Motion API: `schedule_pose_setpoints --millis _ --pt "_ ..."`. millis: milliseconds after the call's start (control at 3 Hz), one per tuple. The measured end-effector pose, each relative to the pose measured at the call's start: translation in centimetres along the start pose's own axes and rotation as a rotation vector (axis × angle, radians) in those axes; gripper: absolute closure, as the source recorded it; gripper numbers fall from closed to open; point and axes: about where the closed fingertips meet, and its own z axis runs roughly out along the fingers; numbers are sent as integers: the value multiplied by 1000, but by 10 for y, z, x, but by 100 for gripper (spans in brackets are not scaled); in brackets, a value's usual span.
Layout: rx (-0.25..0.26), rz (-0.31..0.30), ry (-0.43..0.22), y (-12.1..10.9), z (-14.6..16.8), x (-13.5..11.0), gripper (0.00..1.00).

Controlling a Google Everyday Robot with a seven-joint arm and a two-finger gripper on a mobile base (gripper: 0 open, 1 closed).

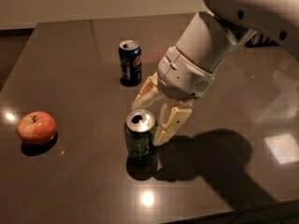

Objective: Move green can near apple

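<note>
Gripper (146, 124) hanging just behind-right of upright green can (140, 139), fingers (170, 122) spread wide, gripping nothing; apple (37, 127) lying well apart, far left.

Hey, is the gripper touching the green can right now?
Cannot tell. In the camera view the open gripper is at the green can; its lower finger meets the can's right edge in outline, showing neither gap nor contact plainly.

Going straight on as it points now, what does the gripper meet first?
Most likely the green can, standing right by the fingertips of the open gripper; depth is unclear, so they may straddle it.
</note>
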Motion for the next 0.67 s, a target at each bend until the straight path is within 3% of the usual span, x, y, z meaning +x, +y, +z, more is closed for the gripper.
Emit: schedule_pose_setpoints --millis 667 --pt "-31 8 -15 2 -3 -9 88"
